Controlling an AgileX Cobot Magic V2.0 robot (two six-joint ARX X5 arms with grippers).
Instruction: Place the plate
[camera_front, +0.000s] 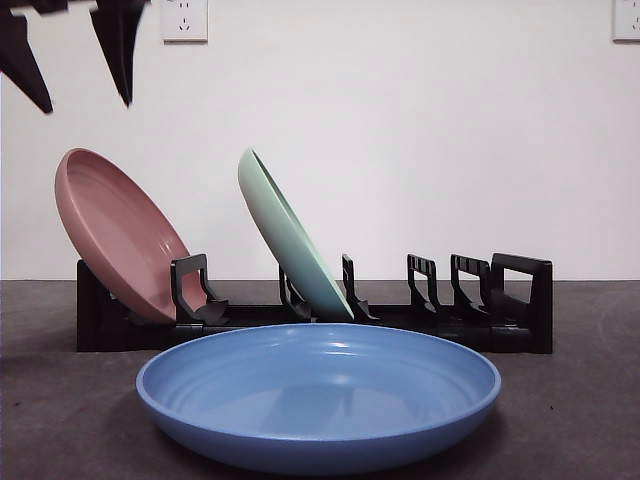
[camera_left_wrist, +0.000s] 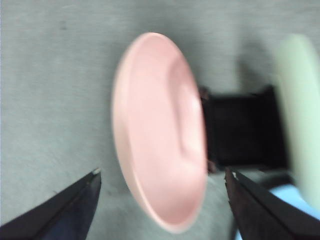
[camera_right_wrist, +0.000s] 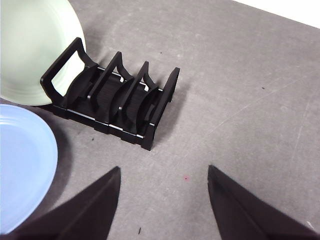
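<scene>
above the pink plate (camera_left_wrist: 160, 135), left gripper (camera_left_wrist: 162, 200) spread wide, holding nothing; right gripper (camera_right_wrist: 162, 200) part open, also empty

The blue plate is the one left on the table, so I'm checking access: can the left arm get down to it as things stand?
Probably yes. The left gripper, jaws open, hangs above the pink plate; the blue plate lies flat in front of the rack with nothing over it.

black rack (camera_right_wrist: 117, 97), green plate (camera_right_wrist: 35, 47), blue plate (camera_right_wrist: 22, 165)
</scene>
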